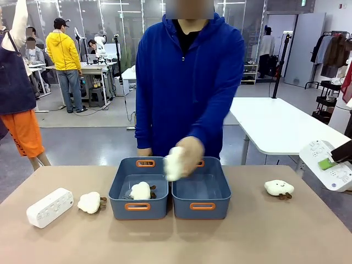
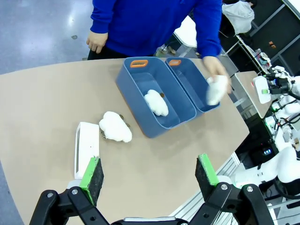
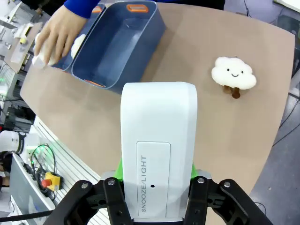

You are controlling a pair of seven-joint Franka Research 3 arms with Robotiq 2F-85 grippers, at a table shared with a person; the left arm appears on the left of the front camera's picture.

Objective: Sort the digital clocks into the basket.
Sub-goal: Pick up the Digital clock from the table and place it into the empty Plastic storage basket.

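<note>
Digital clocks sit on opposite sides of the basket [image 1: 202, 207]. One clock [image 1: 49, 207] lies flat on the table [image 1: 176, 242] well to the basket's left. The other clock [image 3: 158, 112] is off the table, well to the basket's right, clamped between the green pads of the right tool [image 3: 156, 172] with its "SNOOZE/LIGHT" panel facing the wrist camera.

The basket is blue-grey with orange-rimmed handle slots, and its floor is bare. Touching its left side stands a twin bin [image 1: 137, 207] with one cream plush toy [image 1: 141, 191] inside. A person in a blue hooded top stands behind the basket. One hand [image 1: 190, 155] hovers over the seam between basket and bin, gripping a blurred plush [image 1: 175, 163].

Two more plush toys lie on the table: one [image 1: 89, 202] between the twin bin and the flat clock, just beside that clock, and another [image 1: 278, 188] to the basket's right.

The left tool [image 2: 149, 172] hangs wide open and empty above the table's near edge, the flat clock just beyond one of its fingers [image 2: 92, 173].
</note>
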